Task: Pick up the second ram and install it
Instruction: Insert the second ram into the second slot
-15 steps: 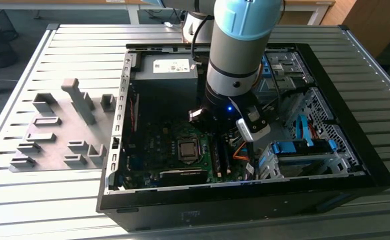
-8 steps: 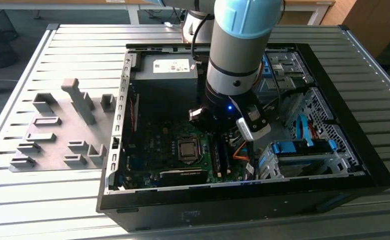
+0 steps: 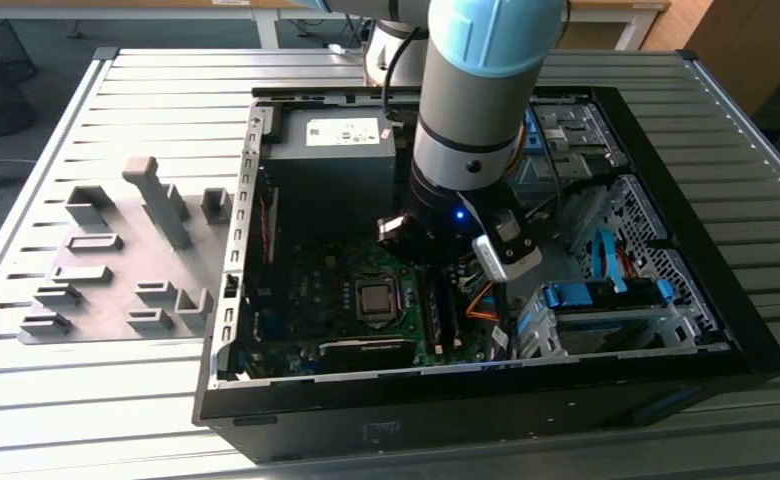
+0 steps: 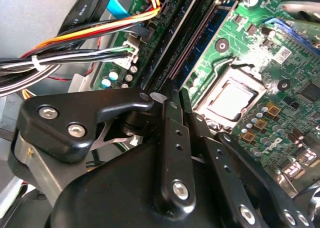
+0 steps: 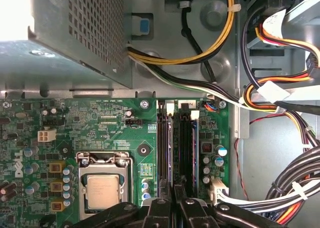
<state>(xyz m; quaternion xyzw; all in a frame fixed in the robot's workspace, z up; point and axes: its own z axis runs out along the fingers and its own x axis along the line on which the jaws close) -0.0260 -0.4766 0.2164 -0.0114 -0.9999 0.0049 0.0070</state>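
My gripper (image 5: 175, 202) is down inside the open computer case (image 3: 710, 330), over the memory slots (image 5: 186, 148) beside the processor socket. Its black fingers (image 4: 172, 148) stand almost together, shut on the second ram (image 5: 171, 153). I see the ram edge-on, as a thin strip running out from between the fingertips along one slot. In the second wrist view the gripper (image 4: 184, 107) sits at the near end of the slots (image 4: 197, 35), with a dark stick (image 4: 172, 37) in the neighbouring slot. In the exterior view the arm's wrist covers most of the gripper (image 3: 446, 268).
The processor socket (image 5: 102, 190) lies close beside the slots. The power supply box (image 3: 330, 150) fills the case's far end. Cable bundles (image 5: 280, 102) crowd the other side of the slots. Blue drive-bay clips (image 3: 590, 295) sit at the exterior view's right. A grey fixture plate (image 3: 123, 260) lies outside the case.
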